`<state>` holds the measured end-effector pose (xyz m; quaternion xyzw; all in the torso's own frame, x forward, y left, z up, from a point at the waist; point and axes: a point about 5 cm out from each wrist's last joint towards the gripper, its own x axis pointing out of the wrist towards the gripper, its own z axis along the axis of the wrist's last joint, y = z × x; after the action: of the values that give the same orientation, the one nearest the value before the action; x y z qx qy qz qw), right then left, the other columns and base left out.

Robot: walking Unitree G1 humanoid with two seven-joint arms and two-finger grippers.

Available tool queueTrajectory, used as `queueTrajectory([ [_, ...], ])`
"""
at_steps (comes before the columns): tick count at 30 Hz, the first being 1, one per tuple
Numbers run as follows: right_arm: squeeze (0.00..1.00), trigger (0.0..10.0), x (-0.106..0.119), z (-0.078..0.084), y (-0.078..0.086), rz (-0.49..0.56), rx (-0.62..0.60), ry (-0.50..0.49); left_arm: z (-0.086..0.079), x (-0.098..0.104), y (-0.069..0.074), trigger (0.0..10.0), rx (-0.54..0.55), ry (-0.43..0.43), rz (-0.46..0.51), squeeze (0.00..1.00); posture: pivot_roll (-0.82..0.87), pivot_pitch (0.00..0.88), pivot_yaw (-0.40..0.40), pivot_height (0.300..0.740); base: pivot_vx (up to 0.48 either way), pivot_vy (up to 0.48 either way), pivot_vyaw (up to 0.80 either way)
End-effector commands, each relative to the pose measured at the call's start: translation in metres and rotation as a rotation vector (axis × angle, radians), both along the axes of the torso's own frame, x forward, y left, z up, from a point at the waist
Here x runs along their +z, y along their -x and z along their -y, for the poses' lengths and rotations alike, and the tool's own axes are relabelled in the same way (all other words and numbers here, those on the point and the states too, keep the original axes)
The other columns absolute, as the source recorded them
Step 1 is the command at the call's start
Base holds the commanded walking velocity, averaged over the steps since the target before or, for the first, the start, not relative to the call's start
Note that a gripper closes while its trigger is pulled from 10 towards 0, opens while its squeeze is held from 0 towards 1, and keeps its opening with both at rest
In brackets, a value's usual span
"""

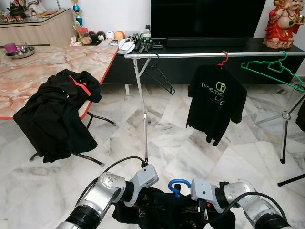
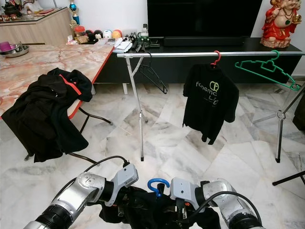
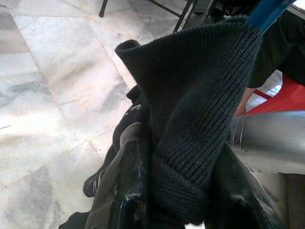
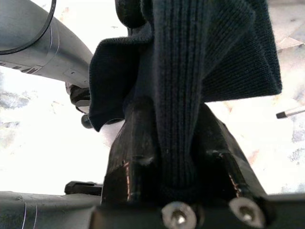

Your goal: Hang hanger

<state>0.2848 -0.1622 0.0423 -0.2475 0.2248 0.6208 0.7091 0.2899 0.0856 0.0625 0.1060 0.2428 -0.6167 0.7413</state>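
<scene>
While a clothes rail [image 1: 190,55] spans the marble floor [image 1: 167,138], both grippers hold a black garment [image 1: 167,212] on a blue hanger [image 1: 178,185] low before the robot; wrist views show left fingers [image 3: 131,176] and right fingers [image 4: 131,157] clamped on knit fabric.

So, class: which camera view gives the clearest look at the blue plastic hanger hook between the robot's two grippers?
The left eye view: the blue plastic hanger hook shows as a whole curve above the dark knitted garment. The right eye view shows it about as well. The left wrist view catches a blue sliver at the edge; the right wrist view shows knit clamped between fingers.
</scene>
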Motion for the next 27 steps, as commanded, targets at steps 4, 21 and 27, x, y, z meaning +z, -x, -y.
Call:
queueTrajectory([
  [4,0.00,4.6,0.0194,-0.0044,-0.0171,0.116,-0.051,-0.057,0.0029,-0.0082,0.0081,0.0,-0.046,-0.014,-0.034,0.00,0.04,0.030,0.005,0.740,0.000,0.000,0.00],
  [21,1.00,10.0,0.0181,-0.0017,-0.0174,0.057,-0.064,-0.053,-0.0051,-0.0132,0.0034,0.0,0.031,-0.026,0.002,0.00,0.02,0.000,0.018,0.740,0.000,0.000,0.00],
  [27,1.00,10.0,0.0217,-0.0038,-0.0208,0.061,-0.063,-0.058,-0.0060,-0.0146,0.0034,0.0,0.037,-0.029,0.003,0.00,0.03,0.012,0.022,0.740,0.000,0.000,0.00],
])
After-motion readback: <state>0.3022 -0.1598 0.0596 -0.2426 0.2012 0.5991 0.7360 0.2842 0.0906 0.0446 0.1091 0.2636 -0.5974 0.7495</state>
